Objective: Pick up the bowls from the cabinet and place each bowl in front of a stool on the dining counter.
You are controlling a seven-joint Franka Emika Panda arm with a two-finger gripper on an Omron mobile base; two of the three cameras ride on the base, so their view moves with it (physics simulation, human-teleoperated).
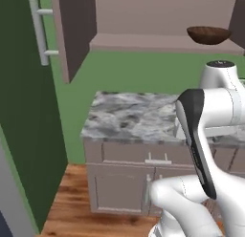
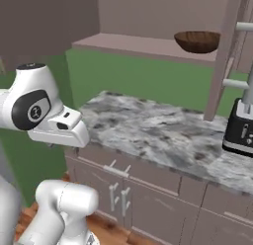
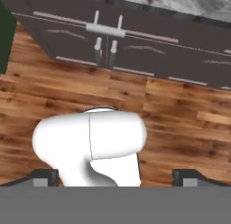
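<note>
Above marble worktop (image 1: 129, 116), 1 bowl (image 1: 208, 35) sits on the open cabinet (image 1: 158, 40) shelf; gripper (image 3: 115, 175) fingers spread apart.

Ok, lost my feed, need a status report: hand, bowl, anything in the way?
Hand open, empty, pointing at the floor. One bowl on the open cabinet shelf, untouched. Nothing blocking it.

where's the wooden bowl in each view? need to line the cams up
Left base view: bowl at upper right, on the open cabinet's shelf.
Right base view: bowl at upper right, on the same shelf, left of the open door's edge.
Hand view: no bowl here; it looks down at wood floor and drawer fronts.
Shared landmark: the marble worktop below the shelf; its edge runs along the hand view's top.
</note>
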